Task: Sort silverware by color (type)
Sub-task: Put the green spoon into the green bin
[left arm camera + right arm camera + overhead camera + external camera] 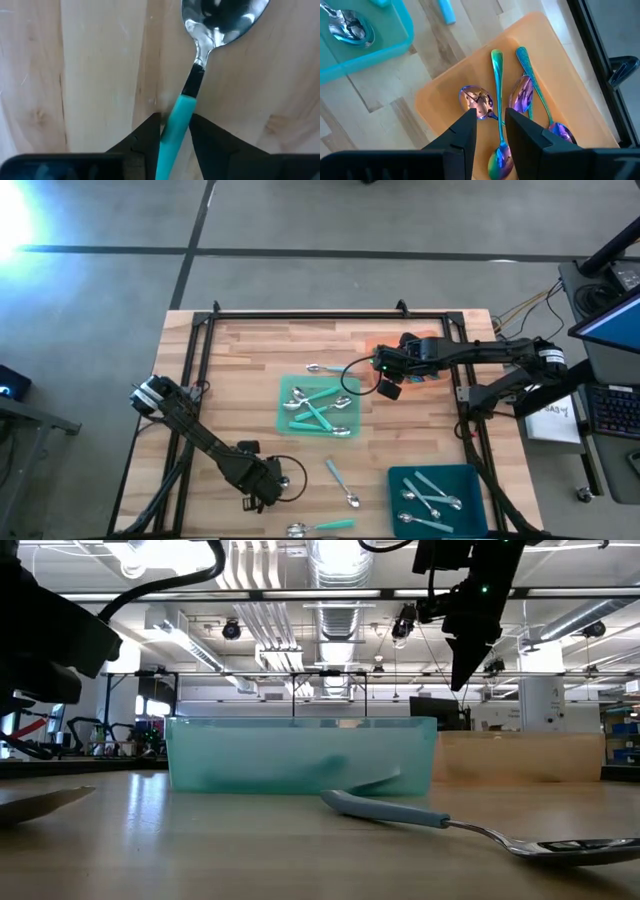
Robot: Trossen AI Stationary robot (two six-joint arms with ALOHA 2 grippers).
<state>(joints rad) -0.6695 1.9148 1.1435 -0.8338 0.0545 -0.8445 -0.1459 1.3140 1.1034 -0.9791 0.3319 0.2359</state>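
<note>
**Near the front edge, left jaws closing on a teal-handled spoon**

Near the front edge of the wooden surface [250, 370], the left gripper [174, 131] sits low, its jaws closing around the teal handle of a silver-bowled spoon [200, 60]. That spoon lies flat on the wood, its shiny bowl pointing away from the fingers [145, 137], the handle passing between them.

Farther back and to the right, the right gripper [490, 122] hangs above the orange tray [555, 55]. Its jaws stand slightly parted and hold nothing. Below it on the tray lie several iridescent purple-pink utensils [522, 95], close together, some overlapping; their exact number is hard to tell.

At the middle of the surface sits the light green tray [290, 418], with a handful of teal-handled spoons [318, 410] lying crossed inside it. One silver spoon [322, 368] lies on the wood just behind this tray.

By the front right corner stands the dark teal tray [470, 478], holding several silver utensils [430, 498]. Between the two trays, a loose teal-handled spoon [341, 483] lies on bare wood, and another utensil [318, 527] lies at the very front edge.

From table height, a teal-handled spoon [470, 828] lies in the foreground before a translucent teal tray wall [300, 755].
</note>
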